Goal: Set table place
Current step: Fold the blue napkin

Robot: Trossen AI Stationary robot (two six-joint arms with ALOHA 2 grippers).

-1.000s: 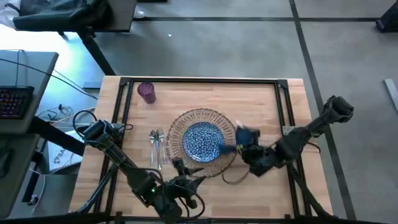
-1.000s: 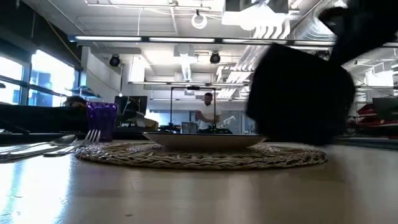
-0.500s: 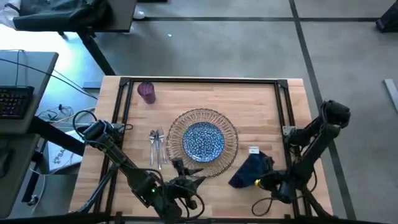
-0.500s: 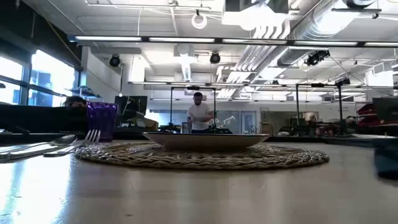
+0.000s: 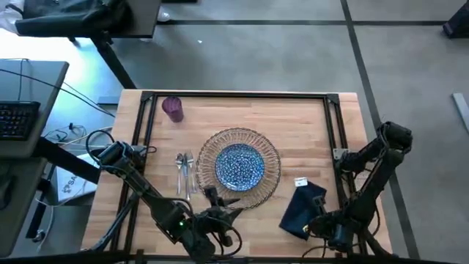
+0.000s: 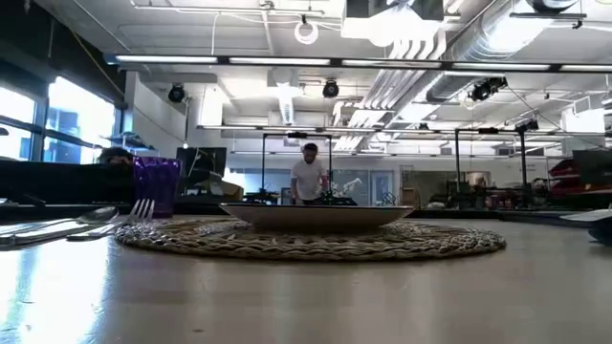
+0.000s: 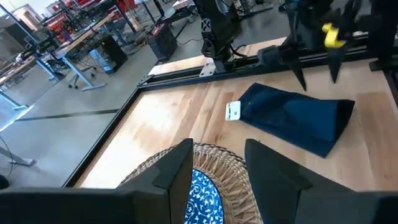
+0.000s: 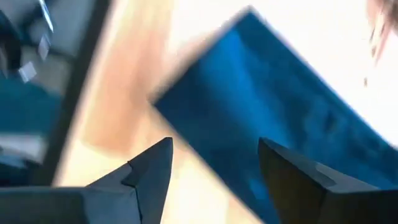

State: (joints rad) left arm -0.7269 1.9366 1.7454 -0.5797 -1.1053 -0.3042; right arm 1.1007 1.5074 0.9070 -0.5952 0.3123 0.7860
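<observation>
Napkin down on the wood, both my grippers open.

My right gripper (image 5: 316, 229) hangs spread-fingered at the near edge beside the folded navy cloth napkin (image 5: 303, 208); my left gripper (image 5: 222, 207) waits open by the wide woven wicker charger (image 5: 269, 150). On it sits the blue-patterned round plate (image 5: 239, 166), silver cutlery (image 5: 185, 171) just left of it.

My table (image 5: 308, 125) is pale smooth wood. The charger (image 5: 268, 150) is rough woven wicker, the plate (image 5: 239, 166) glossy glazed ceramic, the napkin (image 5: 303, 209) soft matt cloth, the cutlery (image 5: 185, 170) shiny metal.
</observation>
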